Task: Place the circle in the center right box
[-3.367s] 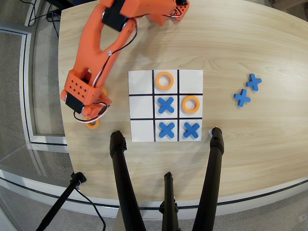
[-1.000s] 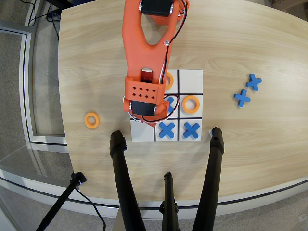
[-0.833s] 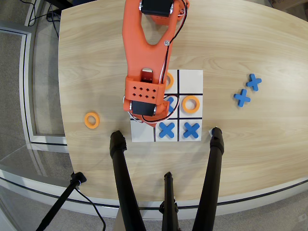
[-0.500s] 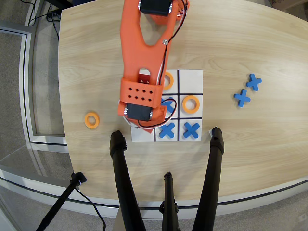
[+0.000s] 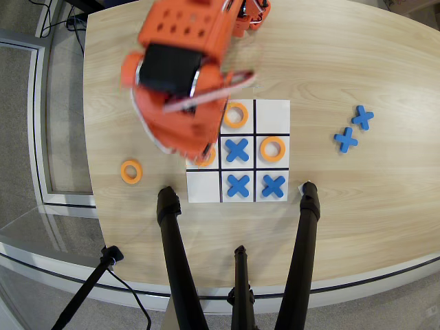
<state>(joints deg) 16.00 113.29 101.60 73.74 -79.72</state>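
Right now the orange arm (image 5: 180, 75) is raised high toward the overhead camera, blurred and bulky, covering the upper left of the white three-by-three board (image 5: 272, 110) on the wooden desk (image 5: 344, 62). Its tool is lost in that blur, so I cannot tell whether the fingers are spread or closed. Peeking out from under the arm's lower edge is an orange ring, the circle (image 5: 205, 159), lying in the board's middle-row cell on the left side of the view, the center right box (image 5: 210, 152); most of that cell is hidden by the arm. Two more orange rings sit on the board, one in the top middle cell (image 5: 236, 115) and one in the middle-row cell on the right (image 5: 273, 148). Blue crosses fill the centre cell (image 5: 237, 150), the bottom middle (image 5: 238, 185) and the bottom right (image 5: 273, 185). A fourth ring (image 5: 130, 171) lies on the desk left of the board, and two spare blue crosses (image 5: 354, 128) rest well off to the right.
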